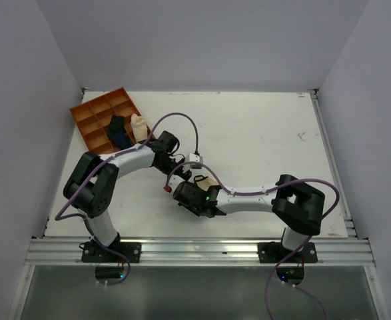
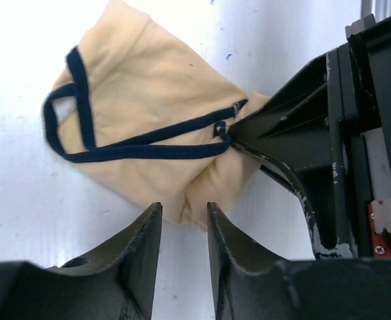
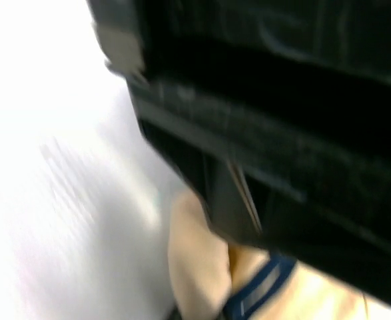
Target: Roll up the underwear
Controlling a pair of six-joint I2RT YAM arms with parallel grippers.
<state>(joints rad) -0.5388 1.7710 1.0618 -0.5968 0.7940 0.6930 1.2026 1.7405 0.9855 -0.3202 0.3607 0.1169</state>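
The underwear (image 2: 148,100) lies bunched on the white table, beige with a dark band looping over it. In the top view it is a small tan patch (image 1: 208,181) between the two wrists. My left gripper (image 2: 184,207) stands open just short of the cloth's near edge, with bare table between its fingers. The right gripper (image 2: 234,131) comes in from the right and is shut on the underwear's corner, where the band bunches. The right wrist view is blurred: tan cloth with a blue band (image 3: 202,267) shows under the left gripper's black body (image 3: 282,120).
An orange compartment tray (image 1: 88,113) stands at the back left, holding a dark blue roll (image 1: 118,131) and a cream roll (image 1: 139,125). Both arms cross mid-table. A metal rail (image 1: 202,250) runs along the near edge.
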